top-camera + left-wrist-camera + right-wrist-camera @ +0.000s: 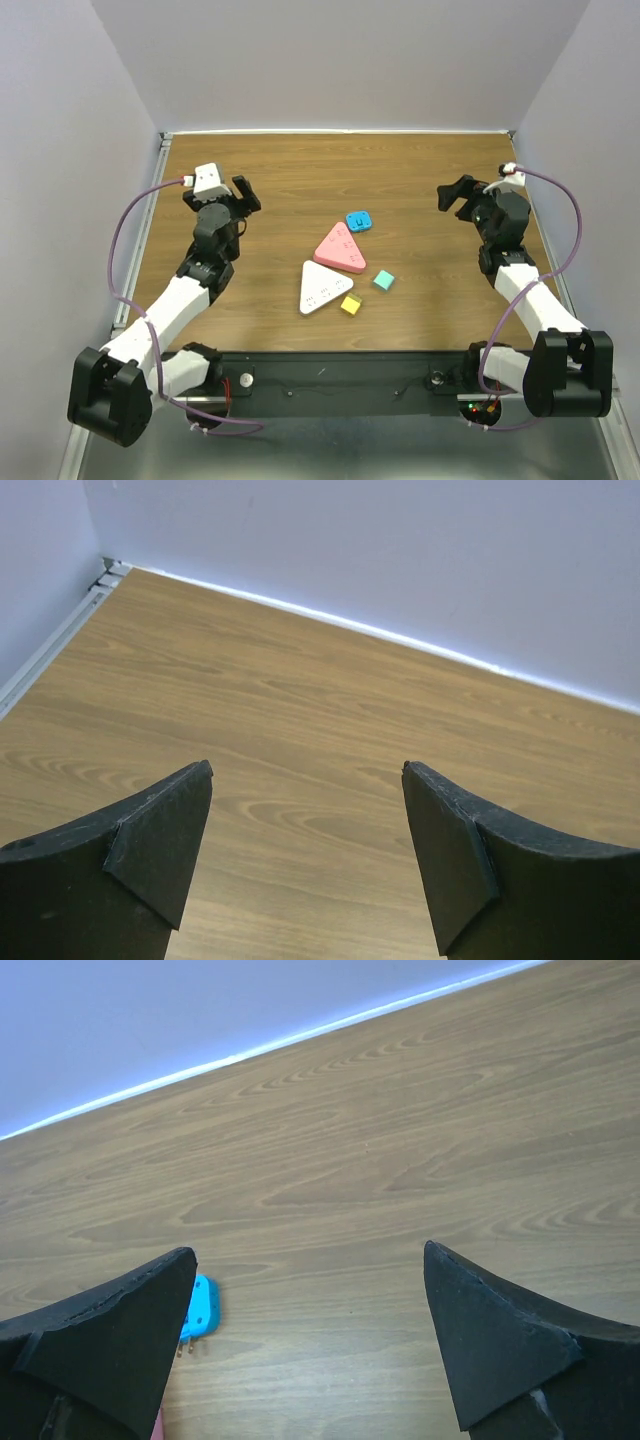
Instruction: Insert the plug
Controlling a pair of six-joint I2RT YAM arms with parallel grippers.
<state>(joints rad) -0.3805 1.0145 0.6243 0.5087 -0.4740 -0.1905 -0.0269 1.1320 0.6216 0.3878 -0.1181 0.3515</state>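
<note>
left gripper (306,780) spread wide, empty | right gripper (310,1260) spread wide, empty | blue plug (200,1310) apparently untouched

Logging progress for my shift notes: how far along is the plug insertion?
Nothing looks done yet. The blue plug lies loose on the table near the pink triangular block, not seated in it or in the white triangular block. Nothing is in hand: the left gripper and right gripper are open and empty. Left to do: grasp the plug, align it and insert it.

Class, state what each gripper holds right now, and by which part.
Nothing is held: left gripper and right gripper both have open, empty jaws.
</note>
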